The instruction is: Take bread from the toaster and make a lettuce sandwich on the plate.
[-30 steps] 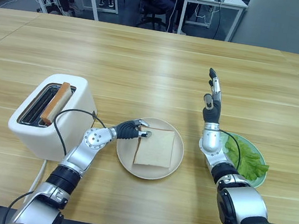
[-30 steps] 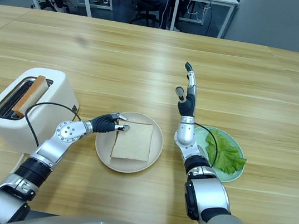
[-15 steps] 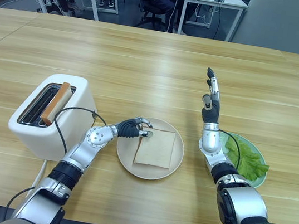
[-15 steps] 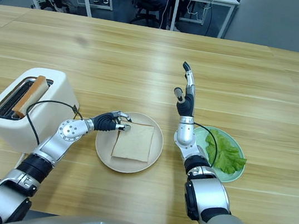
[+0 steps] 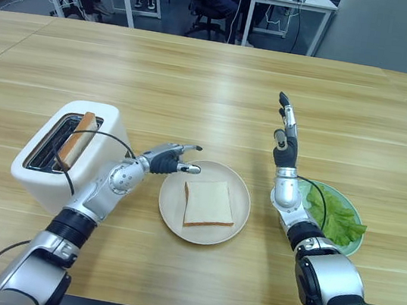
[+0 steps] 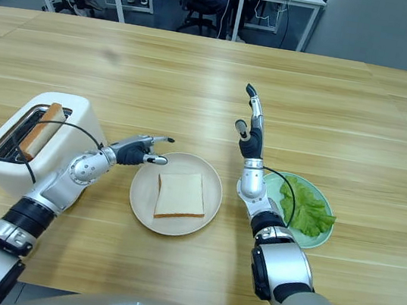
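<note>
1. One slice of bread [image 5: 209,203] lies flat on the beige plate [image 5: 171,215], low in the middle of the frame.
2. A second slice [image 5: 76,141] stands tilted in a slot of the white toaster [image 5: 107,138], at the left of the frame on the wooden table [image 5: 198,83].
3. The left hand [image 5: 169,160] hovers at the plate's upper-left rim, apart from the bread. Its forearm runs up from the lower left past the toaster. Its fingers are spread, nearly straight, point right and hold nothing.
4. The right hand [image 5: 285,138] stands upright right of centre, forearm near vertical. Its fingers are straight, point to the top of the frame and hold nothing.
5. Lettuce [image 5: 338,219] rests on a green dish [image 5: 357,238] at the right, just beside the right forearm.
</note>
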You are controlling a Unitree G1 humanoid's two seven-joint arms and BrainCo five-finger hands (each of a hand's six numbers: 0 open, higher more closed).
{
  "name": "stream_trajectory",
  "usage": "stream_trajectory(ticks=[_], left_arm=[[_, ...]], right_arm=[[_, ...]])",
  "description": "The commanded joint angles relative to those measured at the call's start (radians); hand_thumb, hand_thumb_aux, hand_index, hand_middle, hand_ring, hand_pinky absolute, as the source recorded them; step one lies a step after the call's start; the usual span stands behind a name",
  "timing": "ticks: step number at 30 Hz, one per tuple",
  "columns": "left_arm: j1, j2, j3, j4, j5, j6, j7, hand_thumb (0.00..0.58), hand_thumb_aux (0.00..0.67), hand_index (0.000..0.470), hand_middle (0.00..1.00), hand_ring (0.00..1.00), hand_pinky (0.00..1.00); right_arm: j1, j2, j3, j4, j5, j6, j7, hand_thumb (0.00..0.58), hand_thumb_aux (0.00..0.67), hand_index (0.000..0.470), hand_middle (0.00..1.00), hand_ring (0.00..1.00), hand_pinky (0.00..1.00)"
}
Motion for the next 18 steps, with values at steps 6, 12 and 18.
stream_trajectory(ticks=[6,12,18], left_arm=[[0.081,0.023,0.107,-0.313,0.200,0.180,0.157,0.000,0.000,0.000,1.00,1.00,1.00],[0.169,-0.154,0.171,-0.341,0.067,0.157,0.305,0.000,0.000,0.000,1.00,1.00,1.00],[0.204,-0.224,0.201,-0.340,-0.005,0.121,0.375,0.000,0.000,0.000,1.00,1.00,1.00]], right_arm=[[0.028,-0.141,0.033,-0.128,-0.142,0.005,-0.051,0.000,0.000,0.000,0.00,0.00,0.00],[0.093,-0.503,0.044,-0.247,-0.384,0.121,-0.220,0.000,0.000,0.000,0.00,0.00,0.00],[0.142,-0.743,0.115,-0.166,-0.530,0.220,-0.400,0.000,0.000,0.000,0.00,0.00,0.00]])
